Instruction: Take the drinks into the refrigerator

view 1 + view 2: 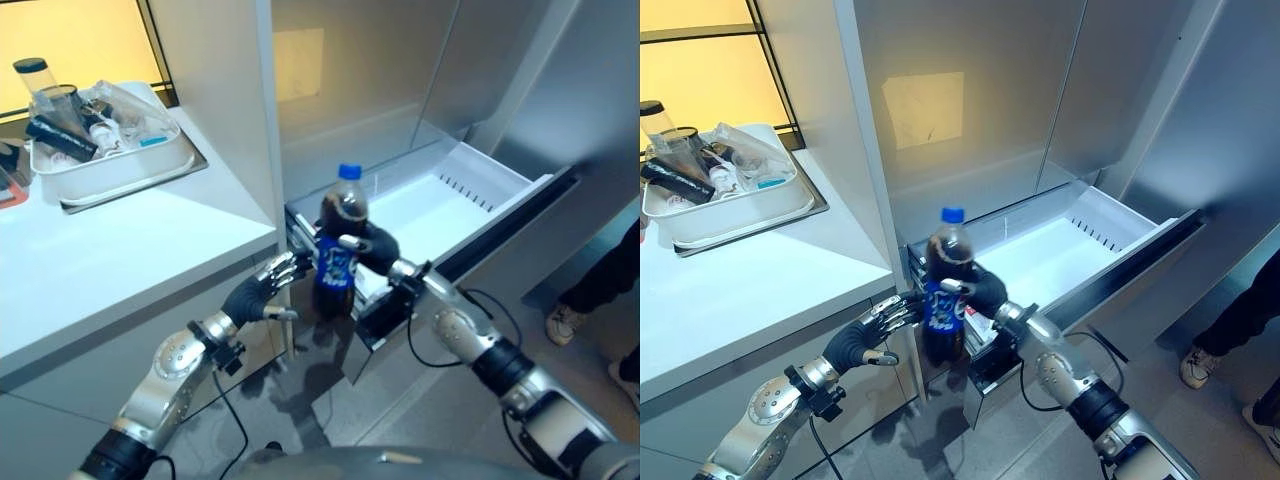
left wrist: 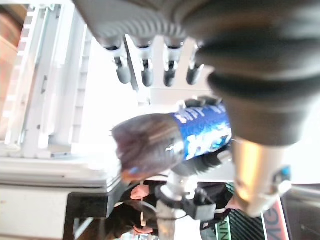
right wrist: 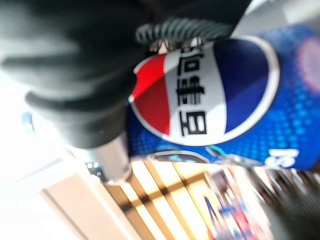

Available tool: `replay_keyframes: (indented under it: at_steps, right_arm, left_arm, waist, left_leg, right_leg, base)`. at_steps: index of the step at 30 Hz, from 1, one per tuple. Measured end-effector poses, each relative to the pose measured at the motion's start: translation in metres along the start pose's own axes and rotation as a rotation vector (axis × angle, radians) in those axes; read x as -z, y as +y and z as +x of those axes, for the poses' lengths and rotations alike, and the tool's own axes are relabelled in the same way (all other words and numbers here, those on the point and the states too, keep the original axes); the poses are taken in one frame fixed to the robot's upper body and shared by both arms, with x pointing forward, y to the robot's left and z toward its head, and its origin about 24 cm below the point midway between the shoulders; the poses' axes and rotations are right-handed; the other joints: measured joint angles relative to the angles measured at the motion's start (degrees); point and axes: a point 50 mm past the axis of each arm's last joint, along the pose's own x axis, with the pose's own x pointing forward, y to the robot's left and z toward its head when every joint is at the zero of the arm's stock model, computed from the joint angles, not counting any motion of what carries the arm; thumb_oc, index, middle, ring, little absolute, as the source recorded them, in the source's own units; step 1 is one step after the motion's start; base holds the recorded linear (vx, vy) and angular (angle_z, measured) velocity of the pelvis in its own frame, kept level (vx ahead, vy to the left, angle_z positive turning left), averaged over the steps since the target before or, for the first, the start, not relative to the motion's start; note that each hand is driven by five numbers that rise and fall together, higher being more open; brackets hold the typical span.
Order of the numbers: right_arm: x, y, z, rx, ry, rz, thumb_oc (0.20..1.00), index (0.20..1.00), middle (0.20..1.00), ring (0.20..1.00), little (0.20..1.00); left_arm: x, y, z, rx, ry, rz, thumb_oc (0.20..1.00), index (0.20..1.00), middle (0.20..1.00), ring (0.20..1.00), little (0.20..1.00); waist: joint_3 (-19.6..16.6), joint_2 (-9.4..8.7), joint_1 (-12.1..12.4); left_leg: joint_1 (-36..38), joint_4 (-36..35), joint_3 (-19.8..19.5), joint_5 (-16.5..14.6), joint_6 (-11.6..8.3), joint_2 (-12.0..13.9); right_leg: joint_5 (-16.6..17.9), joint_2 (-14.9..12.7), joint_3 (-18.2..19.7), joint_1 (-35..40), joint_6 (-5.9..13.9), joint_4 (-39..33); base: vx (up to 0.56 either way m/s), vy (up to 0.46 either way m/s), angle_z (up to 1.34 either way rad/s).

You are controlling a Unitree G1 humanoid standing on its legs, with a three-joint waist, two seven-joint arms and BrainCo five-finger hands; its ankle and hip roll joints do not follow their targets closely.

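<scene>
- Right now my right hand [image 1: 375, 247] has its fingers curled round the cola bottle [image 1: 338, 250], upright over the open refrigerator drawer's [image 1: 455, 200] near corner.
- My left hand [image 1: 262, 288] hangs just beside the bottle, fingers straight.

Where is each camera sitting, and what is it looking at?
Left eye view: on the head, looking down at the bottle, open drawer, counter and tray; both arms show.
Right eye view: beside it, same scene.
Left wrist view: on the left wrist, looking along the open left hand at the bottle.
Right wrist view: on the right wrist, close against the bottle label held by the right hand.
All four share the bottle.
</scene>
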Motion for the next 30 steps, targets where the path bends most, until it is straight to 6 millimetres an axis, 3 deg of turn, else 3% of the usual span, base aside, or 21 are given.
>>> replay_keyframes:
  at_steps: [3,12,20,30]
  right_arm:
    - [-0.014,-0.008,-0.003,0.043,-0.062,-0.03,0.2,0.2,0.2,0.2,0.2]
    - [-0.039,-0.027,-0.017,0.098,-0.033,-0.153,0.2,0.2,0.2,0.2,0.2]
    - [-0.092,-0.034,-0.012,0.113,-0.09,-0.326,0.2,0.2,0.2,0.2,0.2]
    - [-0.099,-0.061,-0.021,0.232,-0.026,-0.412,0.2,0.2,0.2,0.2,0.2]
  left_arm:
    - [-0.001,0.001,0.0,-0.003,-0.01,-0.02,1.0,1.0,1.0,1.0,1.0]
    - [0.0,0.002,-0.003,0.0,-0.007,-0.031,1.0,1.0,1.0,1.0,1.0]
    - [0.002,0.003,-0.009,0.013,0.012,-0.062,1.0,1.0,1.0,1.0,1.0]
    - [-0.001,0.005,-0.012,0.045,0.027,-0.08,1.0,1.0,1.0,1.0,1.0]
  waist:
    - [0.0,0.0,-0.25]
    - [0.09,-0.17,-0.02]
    - [0.61,-0.73,-0.48]
    - [2.89,-3.1,-0.22]
  left_leg:
    - [0.01,0.0,0.04,0.0,0.0,0.01]
    - [-0.03,-0.02,0.0,-0.02,0.01,0.02]
    - [-0.76,-0.02,0.05,-0.02,0.0,0.01]
    - [-3.56,0.02,0.02,0.28,0.12,-0.32]
  right_leg:
    - [0.0,0.02,0.04,-0.02,0.0,0.0]
    - [0.0,0.01,0.02,-0.05,0.01,-0.01]
    - [0.03,0.04,0.09,-0.75,0.04,0.2]
    - [0.38,-0.05,0.08,-3.5,0.17,0.29]
  base:
    - [0.0,0.0,0.0]
    - [0.0,0.0,0.0]
    - [0.0,0.0,0.0]
    - [-0.04,0.007,0.0]
